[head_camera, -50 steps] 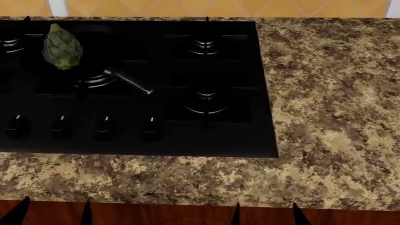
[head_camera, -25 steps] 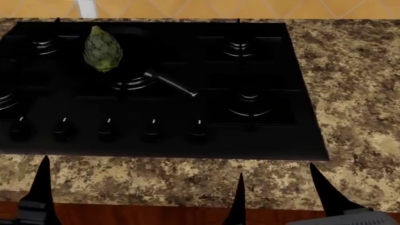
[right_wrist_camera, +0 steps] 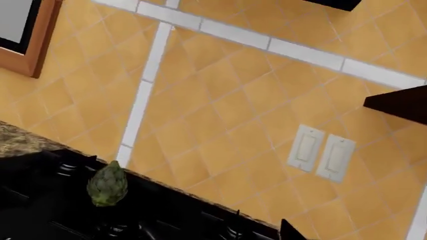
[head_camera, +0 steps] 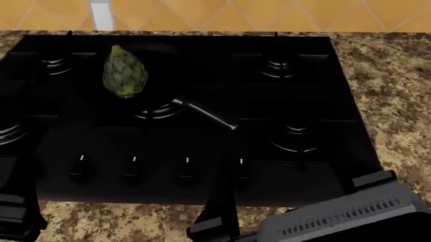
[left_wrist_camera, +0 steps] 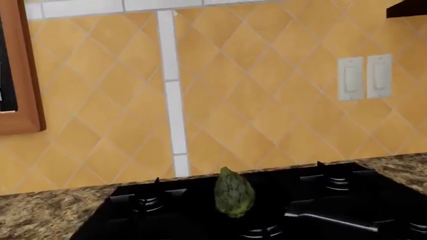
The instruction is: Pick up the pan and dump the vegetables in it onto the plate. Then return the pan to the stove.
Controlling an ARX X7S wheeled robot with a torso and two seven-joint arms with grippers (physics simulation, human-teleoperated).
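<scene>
The green artichoke point(head_camera: 124, 71) sits in the black pan point(head_camera: 161, 75) on the stove's point(head_camera: 316, 174) middle burner. The pan's glossy handle point(head_camera: 205, 115) points toward the front right. The artichoke also shows in the left wrist view point(left_wrist_camera: 233, 192) and in the right wrist view point(right_wrist_camera: 107, 186). My right gripper point(head_camera: 296, 194) is open and empty over the stove's front edge, short of the handle. My left gripper point(head_camera: 17, 201) is at the front left corner, with one finger showing and the other beyond the frame edge. The blue plate is out of view.
A row of black knobs point(head_camera: 187, 166) runs along the stove's front. Speckled granite counter point(head_camera: 397, 101) lies to the right and in front. A yellow tiled wall point(left_wrist_camera: 253, 100) with light switches point(left_wrist_camera: 363, 77) stands behind the stove.
The view has shifted, so the stove sits further right and lower in frame. Both grippers have risen into view over the stove's front edge. The pan and artichoke have not moved.
</scene>
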